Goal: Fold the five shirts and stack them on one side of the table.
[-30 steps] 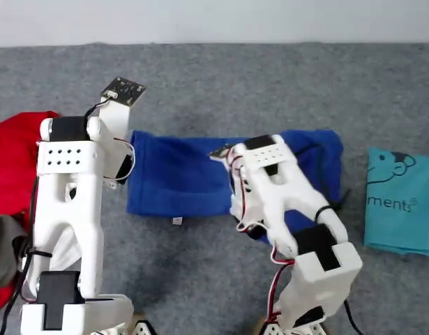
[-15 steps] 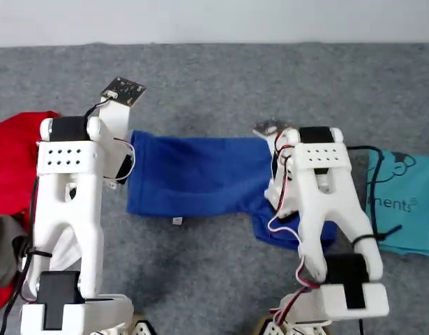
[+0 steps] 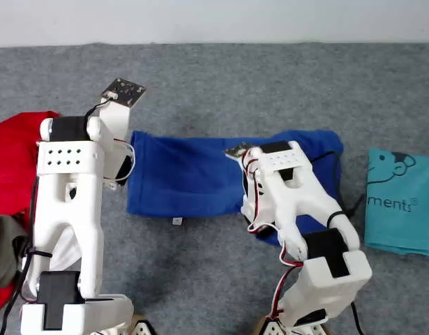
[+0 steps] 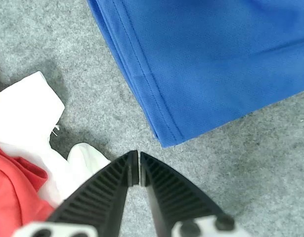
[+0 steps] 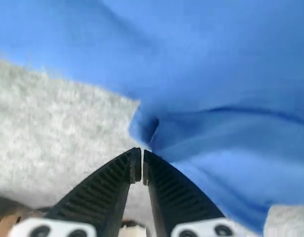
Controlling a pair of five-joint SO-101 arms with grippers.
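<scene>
teal shirt [image 3: 409,230] w/ dark print [image 3: 390,203]; small tag [image 3: 177,221] by blue shirt [image 3: 186,174] hem.

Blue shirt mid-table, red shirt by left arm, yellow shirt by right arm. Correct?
No: by the right arm lies a teal shirt, not a yellow one, as the high view shows. The blue shirt mid-table and red shirt by the left arm are right.

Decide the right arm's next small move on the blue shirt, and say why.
Probably open the right gripper and nudge it onto the blue shirt's puckered edge. Its jaws are shut just short of that edge, over the table, with no cloth visibly between them.
</scene>
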